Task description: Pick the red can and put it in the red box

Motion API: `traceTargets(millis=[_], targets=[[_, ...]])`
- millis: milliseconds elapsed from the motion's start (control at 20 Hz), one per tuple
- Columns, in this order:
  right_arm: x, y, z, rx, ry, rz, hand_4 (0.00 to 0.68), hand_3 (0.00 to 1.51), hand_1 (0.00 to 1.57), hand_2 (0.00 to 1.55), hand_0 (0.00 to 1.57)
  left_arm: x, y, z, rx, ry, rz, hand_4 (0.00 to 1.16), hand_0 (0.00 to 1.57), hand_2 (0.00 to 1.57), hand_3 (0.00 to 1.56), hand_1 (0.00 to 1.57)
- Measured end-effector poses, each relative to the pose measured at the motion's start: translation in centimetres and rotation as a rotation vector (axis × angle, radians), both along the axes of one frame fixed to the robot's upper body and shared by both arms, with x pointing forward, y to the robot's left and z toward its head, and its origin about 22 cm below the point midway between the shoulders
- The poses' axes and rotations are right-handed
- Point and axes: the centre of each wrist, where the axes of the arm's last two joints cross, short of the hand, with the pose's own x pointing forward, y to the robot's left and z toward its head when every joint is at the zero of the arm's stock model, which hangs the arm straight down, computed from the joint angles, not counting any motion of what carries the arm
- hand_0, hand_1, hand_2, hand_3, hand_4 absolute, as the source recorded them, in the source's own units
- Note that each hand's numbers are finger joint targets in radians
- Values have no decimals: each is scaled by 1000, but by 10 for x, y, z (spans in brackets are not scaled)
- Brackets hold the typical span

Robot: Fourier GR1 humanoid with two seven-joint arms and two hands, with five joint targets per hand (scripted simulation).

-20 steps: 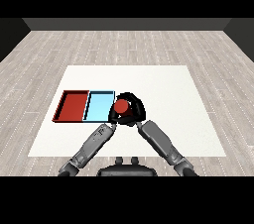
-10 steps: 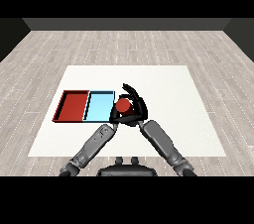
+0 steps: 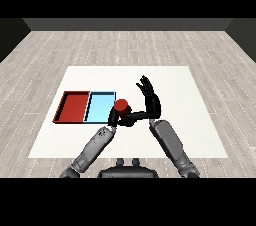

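The red can (image 3: 120, 106) stands upright just right of the light blue tray (image 3: 99, 107), near that tray's front right corner. My left hand (image 3: 115, 118) is under and beside the can, with its fingers curled round the lower part. My right hand (image 3: 150, 99) is to the right of the can, fingers straight and spread upward. Its thumb reaches left toward the can's lower part. The red tray (image 3: 74, 107) lies left of the blue tray, with nothing in it.
Both trays lie side by side on the left half of the white table (image 3: 185, 90). The two forearms come together in front of the trays. Bare white tabletop stretches to the right and behind the hands.
My right hand has uncurled from the can, and its fingers now stand straight to the right of it. The can has shifted slightly left, with the left hand round it.
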Motion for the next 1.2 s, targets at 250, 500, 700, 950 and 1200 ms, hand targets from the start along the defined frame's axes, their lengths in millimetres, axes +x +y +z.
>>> traceTargets(millis=[250, 500, 700, 950, 1200], targets=[[-5, -28, 30, 36, -60, -73, 0, 0, 0, 0, 0, -1, 12, -2, 4, 9, 40, 1129, 1571, 1567, 1465, 1571], [-13, -67, 26, 64, -49, -146, 0, 0, 0, 0, 0, 8, 39, 6, 30, -15, 75, 1125, 1571, 1571, 1463, 1571], [-14, -97, 4, 66, -16, -198, 0, 0, 0, 0, 0, 9, 67, 20, 67, -53, 120, 1111, 1571, 1561, 1461, 1571], [-28, -130, -23, 13, 55, -260, 0, 0, 0, 0, 0, 16, 103, 36, 155, -73, 192, 1118, 1571, 1556, 1417, 1571], [-38, -150, -59, -30, 129, -288, 0, 0, 0, 0, 0, 29, 131, 53, 237, -77, 265, 1126, 1571, 1550, 1428, 1571]])
